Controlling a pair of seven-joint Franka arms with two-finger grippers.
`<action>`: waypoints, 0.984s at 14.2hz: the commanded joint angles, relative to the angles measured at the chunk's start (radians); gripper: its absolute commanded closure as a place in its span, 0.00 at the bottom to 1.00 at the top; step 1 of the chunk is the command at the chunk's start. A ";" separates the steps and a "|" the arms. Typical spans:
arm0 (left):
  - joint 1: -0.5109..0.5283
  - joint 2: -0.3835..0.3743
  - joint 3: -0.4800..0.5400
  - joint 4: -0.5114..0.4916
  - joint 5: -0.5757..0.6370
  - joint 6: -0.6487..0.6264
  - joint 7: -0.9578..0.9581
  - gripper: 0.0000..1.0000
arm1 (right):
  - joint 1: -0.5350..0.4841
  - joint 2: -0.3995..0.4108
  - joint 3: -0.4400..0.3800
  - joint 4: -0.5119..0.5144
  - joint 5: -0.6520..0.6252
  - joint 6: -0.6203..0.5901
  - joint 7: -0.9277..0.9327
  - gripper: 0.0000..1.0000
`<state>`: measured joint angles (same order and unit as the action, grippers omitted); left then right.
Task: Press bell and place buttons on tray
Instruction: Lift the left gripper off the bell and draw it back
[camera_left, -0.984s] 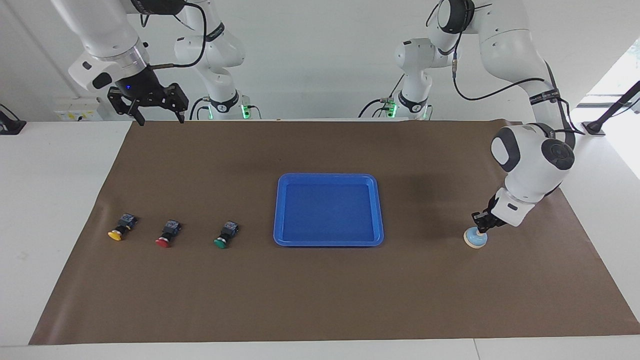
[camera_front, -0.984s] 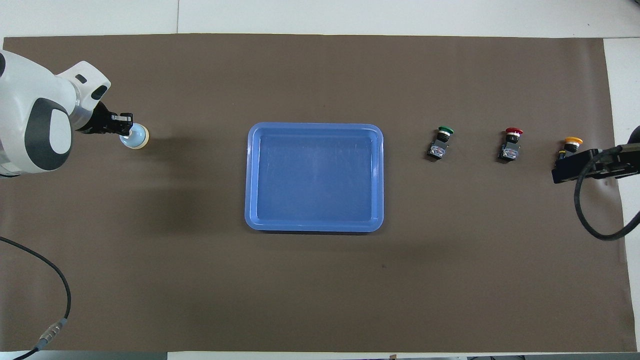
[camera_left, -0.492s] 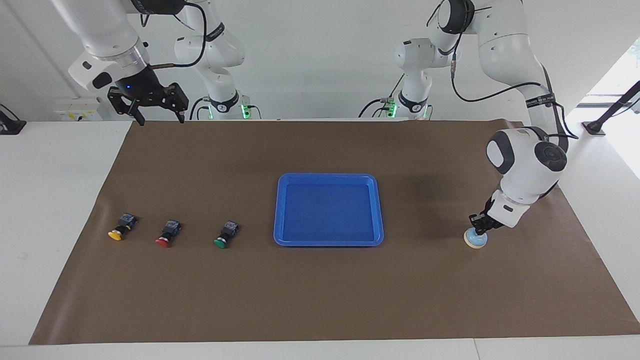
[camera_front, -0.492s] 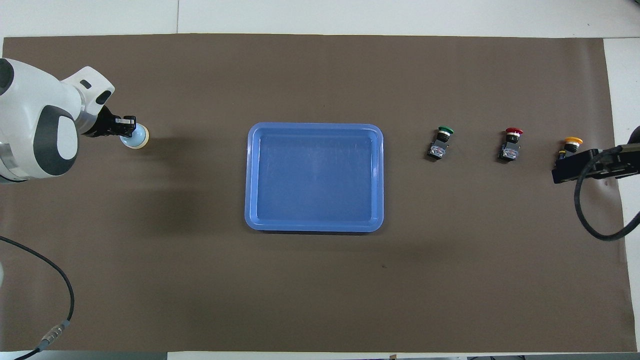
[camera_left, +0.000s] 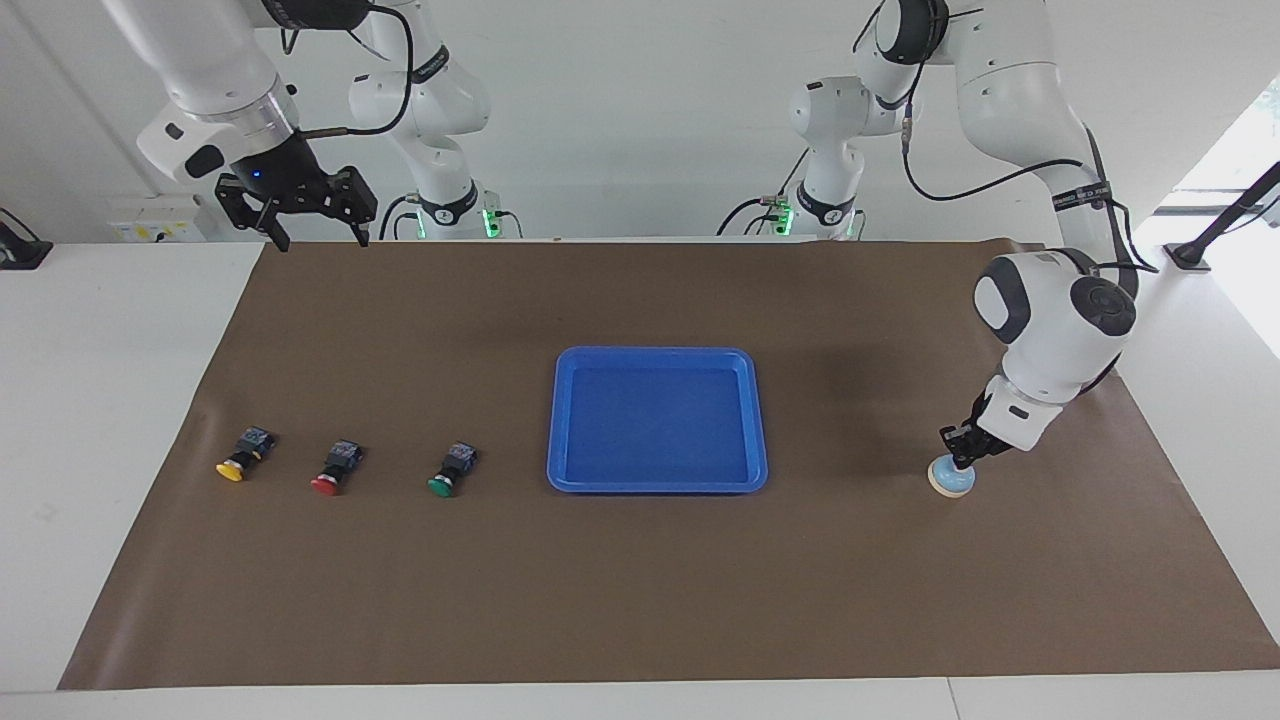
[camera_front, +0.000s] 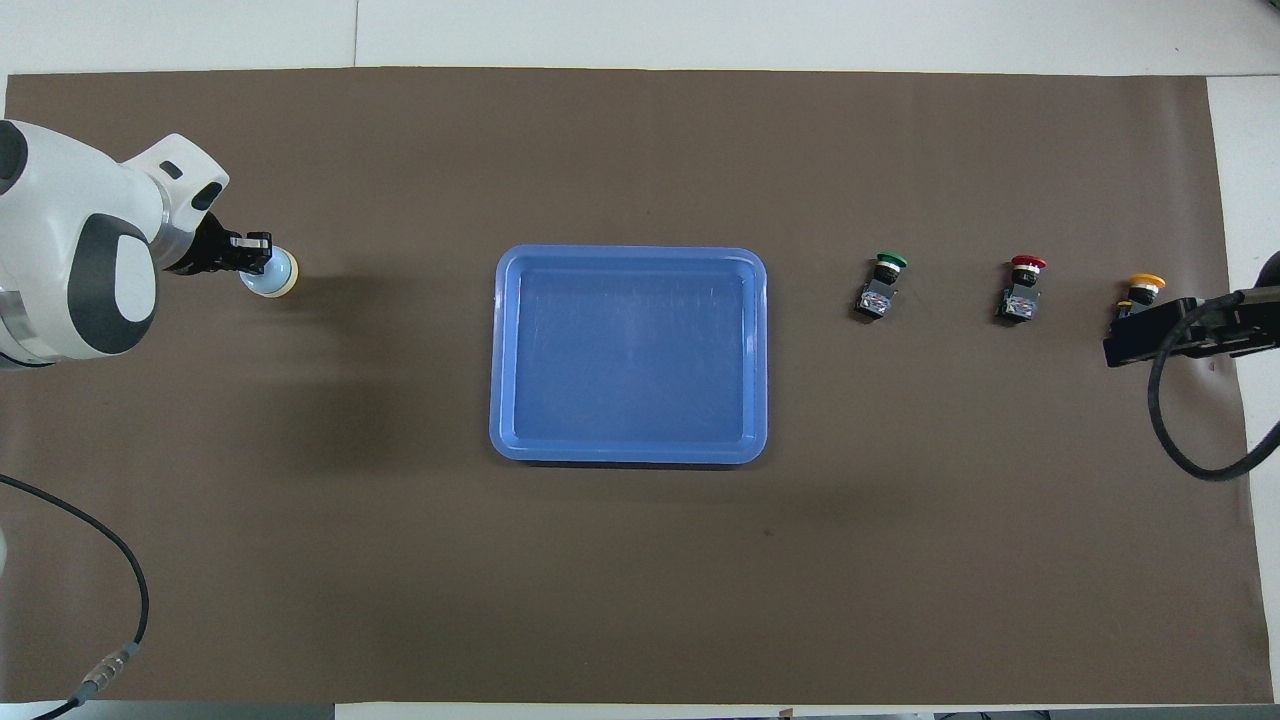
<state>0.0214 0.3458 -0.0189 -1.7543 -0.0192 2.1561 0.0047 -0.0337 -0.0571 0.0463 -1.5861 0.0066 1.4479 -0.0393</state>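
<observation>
Left gripper (camera_left: 964, 458): down at the bell (camera_left: 951, 477), tips at or just above the knob on its crown. The fingers are almost together. The left arm (camera_left: 1055, 320) reaches out from its base, bends at a bulky white and grey joint over the mat's edge and slants its wrist down toward the bell.

Right gripper (camera_left: 318, 236): high over the middle of the mat's edge at the right arm's end, pointing down, fingers (camera_left: 281, 240) spread wide apart, nothing between them. The right arm (camera_left: 215, 80) waits there.

Bell: small round dome, smooth light blue on a cream base, resting on the mat (camera_left: 640, 560) toward the left arm's end of the table, well apart from the tray (camera_left: 560, 420).

Tray: shallow rectangle of glossy bright blue plastic, rounded corners, raised rim, lying flat mid-mat. Nothing lies in it.

Buttons: three small switches with black bodies and round caps, lying on their sides in a row toward the right arm's end, caps pointing away from the robots. The green button (camera_left: 451, 470) is nearest the tray, then the red button (camera_left: 335, 468), then the yellow button (camera_left: 242, 455) outermost. All are apart from one another and from the tray.

Mat: matte brown sheet covering most of the white table (camera_left: 100, 350), flat, with a slight crease near the yellow button.
</observation>
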 joint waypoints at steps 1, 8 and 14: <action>0.003 -0.129 -0.001 -0.007 0.008 -0.135 -0.014 0.53 | -0.018 -0.021 0.009 -0.021 0.009 -0.009 -0.019 0.00; -0.004 -0.364 -0.003 -0.014 0.007 -0.358 -0.034 0.00 | -0.031 -0.021 0.000 -0.023 0.009 -0.009 -0.018 0.00; -0.006 -0.442 -0.004 -0.001 -0.001 -0.498 -0.031 0.00 | -0.028 -0.021 0.000 -0.023 0.009 -0.009 -0.019 0.00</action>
<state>0.0199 -0.0692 -0.0230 -1.7391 -0.0192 1.6998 -0.0143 -0.0471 -0.0571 0.0391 -1.5874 0.0066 1.4478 -0.0393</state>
